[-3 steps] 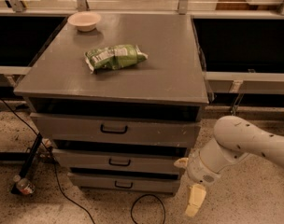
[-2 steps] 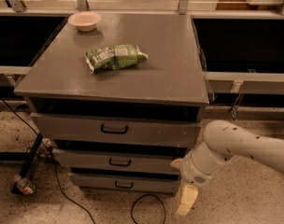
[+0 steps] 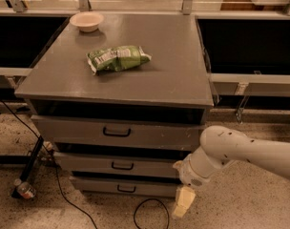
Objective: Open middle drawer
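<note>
The middle drawer (image 3: 150, 167) is a shallow grey front with a small black bar handle (image 3: 122, 166) at its centre. It sits below the taller top drawer (image 3: 64, 128) and above the slim bottom drawer (image 3: 97, 186). None of its inside shows. My gripper (image 3: 180, 202) hangs pointing down at the end of the white arm (image 3: 240, 151). It is near the floor by the cabinet's front right corner, right of and below the middle handle, and touches no handle.
On the grey cabinet top (image 3: 173, 75) lie a green snack bag (image 3: 117, 57) and a white bowl (image 3: 87, 21). A black cable (image 3: 150, 209) loops on the speckled floor below the drawers. A small bottle (image 3: 25, 190) lies at the left.
My arm and gripper have shifted left, closer to the cabinet's front right corner. The drawers have not moved.
</note>
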Controlling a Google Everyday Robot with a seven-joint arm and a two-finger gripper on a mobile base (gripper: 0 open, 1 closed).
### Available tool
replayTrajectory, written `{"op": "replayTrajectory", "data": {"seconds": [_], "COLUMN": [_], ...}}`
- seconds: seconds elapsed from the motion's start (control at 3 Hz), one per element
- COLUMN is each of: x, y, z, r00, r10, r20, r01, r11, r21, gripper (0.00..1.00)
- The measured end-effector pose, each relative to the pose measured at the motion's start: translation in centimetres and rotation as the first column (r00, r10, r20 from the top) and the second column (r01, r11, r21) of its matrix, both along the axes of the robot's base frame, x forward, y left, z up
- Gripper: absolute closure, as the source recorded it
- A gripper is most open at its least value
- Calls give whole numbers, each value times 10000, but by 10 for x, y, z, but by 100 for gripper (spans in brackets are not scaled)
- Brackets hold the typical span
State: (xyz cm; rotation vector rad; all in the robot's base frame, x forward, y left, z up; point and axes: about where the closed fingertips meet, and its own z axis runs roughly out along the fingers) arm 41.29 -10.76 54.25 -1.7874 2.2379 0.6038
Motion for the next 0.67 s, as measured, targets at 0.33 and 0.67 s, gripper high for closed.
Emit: {"op": "replayTrajectory", "data": {"seconds": [0.33, 0.67], "x": [3, 18], "y": [4, 13], "z": [-7, -15], "r00": [9995, 9953], "r10": [-303, -907], "r20": [90, 342], "r01": [302, 893], "r11": [9995, 9951], "r21": [76, 421], "gripper": [0, 0]}}
